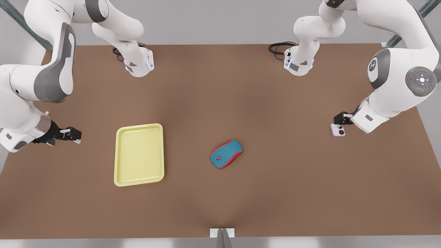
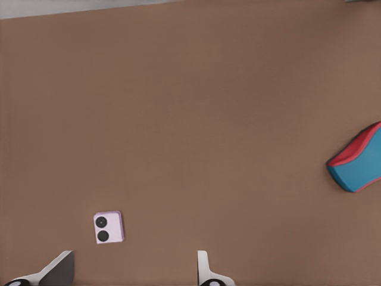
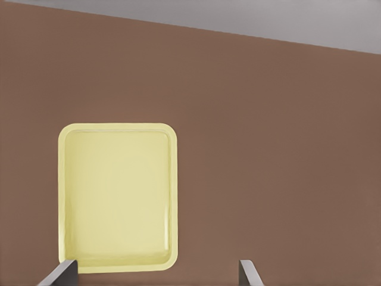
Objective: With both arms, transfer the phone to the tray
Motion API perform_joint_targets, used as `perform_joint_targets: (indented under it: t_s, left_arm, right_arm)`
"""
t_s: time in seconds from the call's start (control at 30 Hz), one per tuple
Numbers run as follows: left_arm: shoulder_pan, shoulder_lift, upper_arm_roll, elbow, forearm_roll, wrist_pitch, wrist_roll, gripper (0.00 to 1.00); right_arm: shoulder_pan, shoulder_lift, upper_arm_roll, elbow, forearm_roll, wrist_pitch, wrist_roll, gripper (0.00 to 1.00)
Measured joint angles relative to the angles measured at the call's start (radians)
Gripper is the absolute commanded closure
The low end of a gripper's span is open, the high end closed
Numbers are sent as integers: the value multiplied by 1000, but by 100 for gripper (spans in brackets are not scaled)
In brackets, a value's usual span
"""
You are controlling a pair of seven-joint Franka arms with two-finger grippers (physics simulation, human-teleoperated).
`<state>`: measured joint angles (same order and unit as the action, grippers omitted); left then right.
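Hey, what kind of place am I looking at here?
Likely a simulated robot test bench: two white arms over a plain brown table with a yellow tray, a mouse and a pink phone.

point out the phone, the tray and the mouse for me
phone (image 1: 337, 130): front view, middle of its pink back.
tray (image 1: 139, 129): front view, its far raised rim.
mouse (image 1: 228, 152): front view, its blue top shell.

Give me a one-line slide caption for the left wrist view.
Left gripper, fingers open, hovers by the pink phone on the brown table; blue-and-red mouse lies farther off.
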<state>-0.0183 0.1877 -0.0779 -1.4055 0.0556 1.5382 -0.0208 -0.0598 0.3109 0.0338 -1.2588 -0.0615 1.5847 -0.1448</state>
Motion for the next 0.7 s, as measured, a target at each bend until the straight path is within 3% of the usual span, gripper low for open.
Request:
perform_joint_targets:
  t_s: [0.1, 0.23, 0.3, 0.47, 0.7]
  left_arm:
    - [-5, -7, 13, -97, 3, 35, 3, 0]
    - [0, -61, 120, -493, -4, 252, 11, 0]
    - [7, -46, 175, -612, -7, 384, 25, 0]
    - [8, 35, 266, -705, -88, 618, 87, 0]
    - [5, 19, 346, -919, -119, 856, 218, 0]
  right_arm:
    - [0, -1, 0, 0, 0, 1, -6, 0]
    - [0, -1, 0, 0, 0, 1, -12, 0]
    - [-2, -1, 0, 0, 0, 2, -14, 0]
    - [-9, 1, -3, 2, 6, 2, -19, 0]
    - [-9, -4, -3, -1, 4, 1, -24, 0]
